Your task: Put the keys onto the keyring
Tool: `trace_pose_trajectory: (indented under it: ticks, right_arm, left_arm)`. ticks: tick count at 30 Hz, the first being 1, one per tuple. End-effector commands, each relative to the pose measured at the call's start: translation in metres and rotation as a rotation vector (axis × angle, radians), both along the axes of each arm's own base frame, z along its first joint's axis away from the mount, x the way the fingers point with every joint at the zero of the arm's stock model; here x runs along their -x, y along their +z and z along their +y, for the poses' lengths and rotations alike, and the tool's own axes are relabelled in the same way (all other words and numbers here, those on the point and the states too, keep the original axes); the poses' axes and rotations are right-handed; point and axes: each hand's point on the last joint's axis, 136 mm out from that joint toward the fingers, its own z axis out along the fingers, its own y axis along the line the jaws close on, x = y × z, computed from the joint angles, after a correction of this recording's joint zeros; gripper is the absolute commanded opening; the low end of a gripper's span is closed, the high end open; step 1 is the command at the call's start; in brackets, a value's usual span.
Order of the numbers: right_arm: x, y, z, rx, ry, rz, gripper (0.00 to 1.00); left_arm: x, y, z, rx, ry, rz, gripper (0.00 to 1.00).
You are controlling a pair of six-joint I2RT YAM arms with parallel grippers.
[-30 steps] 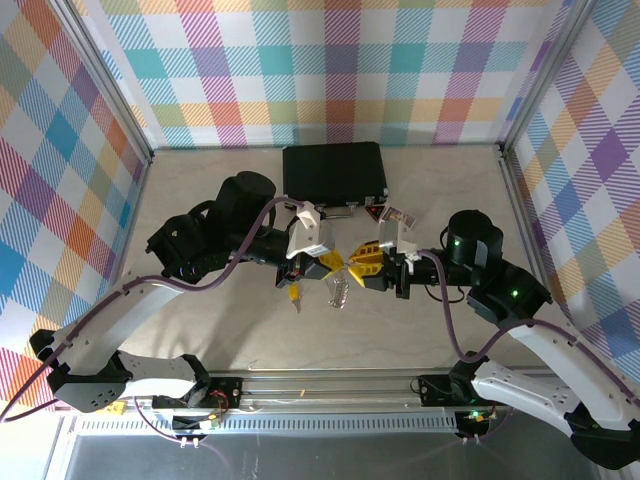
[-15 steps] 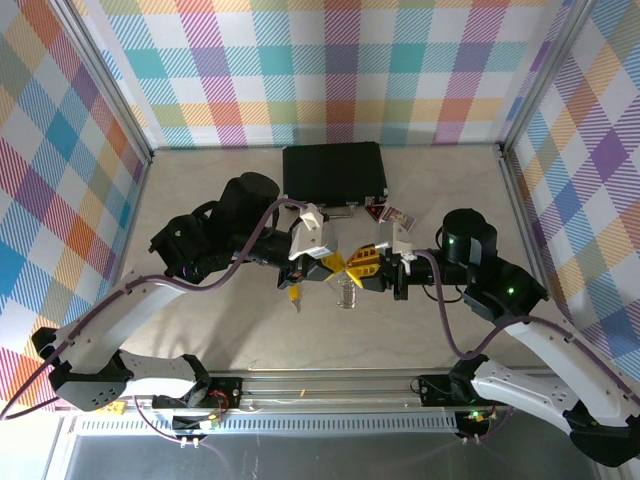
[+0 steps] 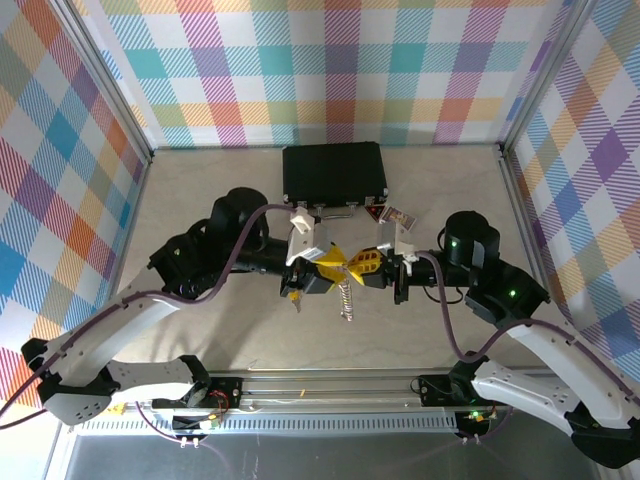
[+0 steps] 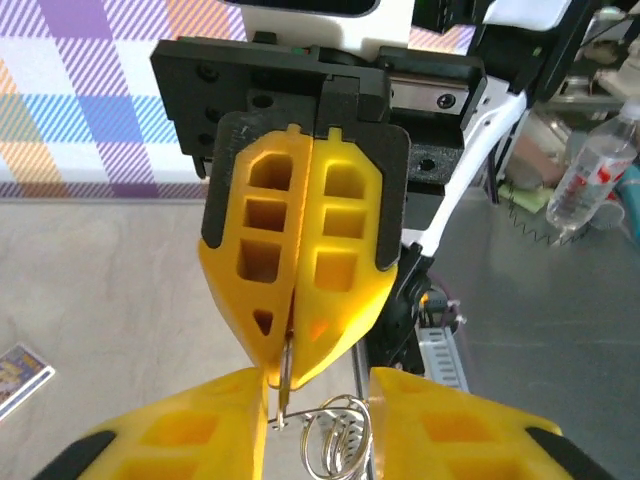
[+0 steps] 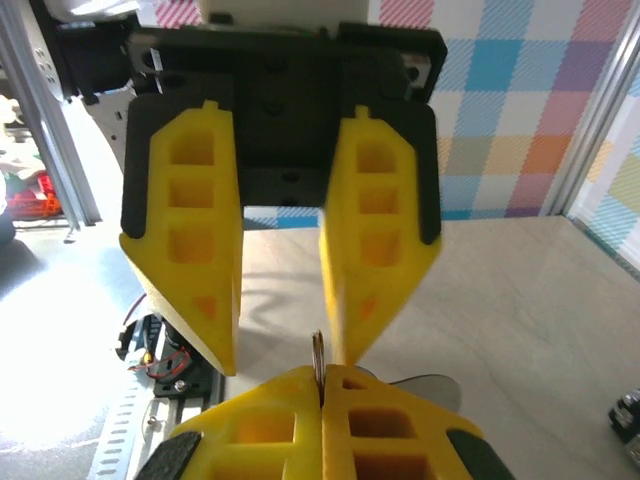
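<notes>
Reaching in from the near left corner, the left arm bends out towards the left wall and then turns right, so that the left gripper [image 3: 335,265] points to the right above the middle of the table [image 3: 260,335]. The right arm is like a mirror of it: it comes from the near right corner, folds at its elbow on the right side and points the right gripper [image 3: 358,270] to the left. The two grippers meet tip to tip, a little nearer than the black case [image 3: 333,172], which lies at the far side of the table.

The right gripper is closed. Its yellow fingers [image 5: 290,430] are pressed together and pinch the thin metal of the keyring [image 3: 345,295] at their tips. The rest of the keyring hangs down from this grip as a loose silvery coil, on the near side of the fingertips.

The left gripper is open. In the right wrist view its two fingers stand clearly apart, and in the left wrist view the coil sits in the gap between them.

A key [image 3: 293,297] with a yellow head is on the near side of the left gripper, left of the keyring and apart from it. I cannot tell if it lies on the table or hangs.
</notes>
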Motion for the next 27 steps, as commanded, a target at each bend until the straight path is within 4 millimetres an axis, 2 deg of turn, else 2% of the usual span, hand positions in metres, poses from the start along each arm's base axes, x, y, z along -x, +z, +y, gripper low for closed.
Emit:
trace_pose_trajectory:
  ticks: [1,5,13,16,21,27]
  right_arm:
    - [0.012,0.017,0.001,-0.094,0.053,-0.003,0.00]
    - [0.017,0.029,-0.001,-0.192,0.065,0.028,0.00]
    - [0.018,0.051,-0.008,-0.363,0.051,0.028,0.00]
    - [0.019,0.058,-0.009,-0.401,0.059,0.031,0.00]
    - [0.021,0.064,-0.007,-0.431,0.091,0.045,0.00]
    - [0.021,0.063,-0.005,-0.431,0.106,0.055,0.00]
  left_arm:
    - [0.004,0.046,0.000,0.223,0.007,0.003,0.38]
    - [0.003,0.049,0.014,0.267,0.084,-0.020,0.38]
    - [-0.003,0.039,0.032,0.281,0.186,-0.042,0.40]
    - [-0.008,0.030,0.038,0.269,0.235,-0.051,0.37]
    - [-0.013,0.014,0.031,0.231,0.234,-0.026,0.37]
    - [-0.018,0.010,0.016,0.234,0.201,-0.022,0.38]
